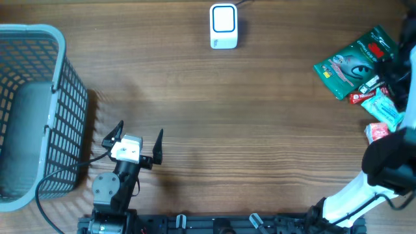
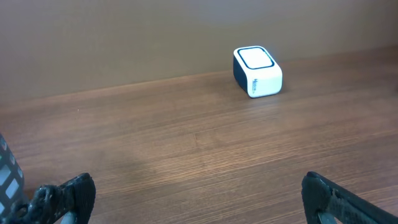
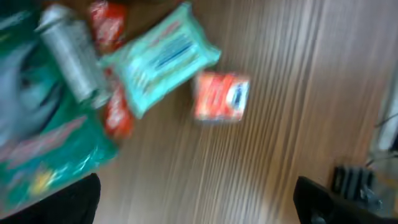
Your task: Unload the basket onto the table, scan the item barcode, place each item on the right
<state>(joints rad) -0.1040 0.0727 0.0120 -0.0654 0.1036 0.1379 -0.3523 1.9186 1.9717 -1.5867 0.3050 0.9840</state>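
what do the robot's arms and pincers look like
The left arm has black and grey joints, a white block behind the left pincer, whose two fingers are black and tapered, and a black cable by its base. The right arm has a white link and black joints; the right pincer shows dark fingers, blurred.

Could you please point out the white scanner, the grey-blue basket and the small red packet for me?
white scanner [image 1: 223,26], overhead view, on its top window.
grey-blue basket [image 1: 73,110], overhead view, on its right mesh wall.
small red packet [image 3: 222,96], right wrist view, on the middle of its face.
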